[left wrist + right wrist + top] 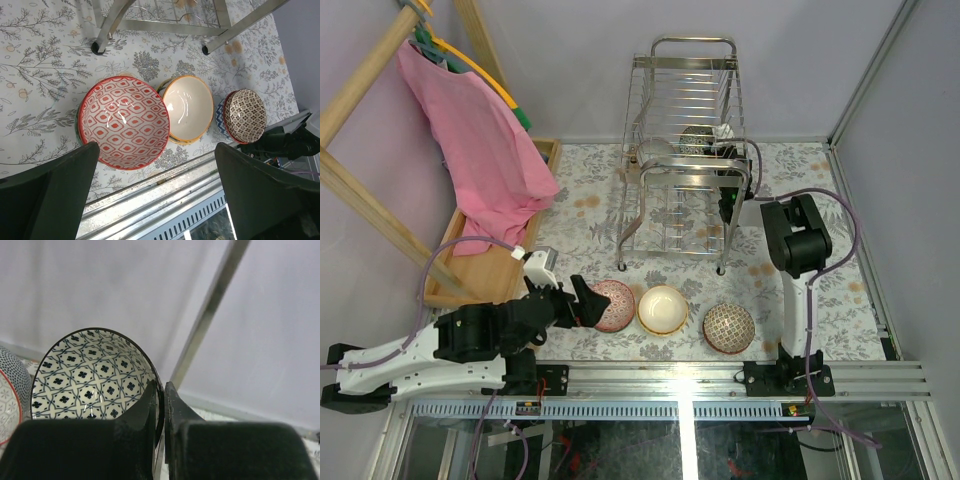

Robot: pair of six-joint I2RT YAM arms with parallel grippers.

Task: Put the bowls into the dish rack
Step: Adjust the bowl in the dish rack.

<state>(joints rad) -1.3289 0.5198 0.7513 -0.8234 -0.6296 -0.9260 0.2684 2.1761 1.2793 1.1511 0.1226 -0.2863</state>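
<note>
Right tool (pixel 160 388): jaws almost together, pinching the rim of a blue-and-white patterned bowl (pixel 85 375) held on edge at the dish rack (pixel 685 110), toward the far edge of the tabletop (pixel 585 205). Left tool (pixel 157 160): jaws wide, gripping nothing, by the near edge, just beside a red-white bowl (pixel 125 122). Along that edge, in a row: cream bowl (pixel 189 107), then brown-patterned bowl (pixel 246 116).

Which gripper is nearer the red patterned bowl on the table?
Left. The left gripper is open right beside the red bowl at the near edge; the right gripper is far off at the dish rack, shut on a blue-patterned bowl.
</note>
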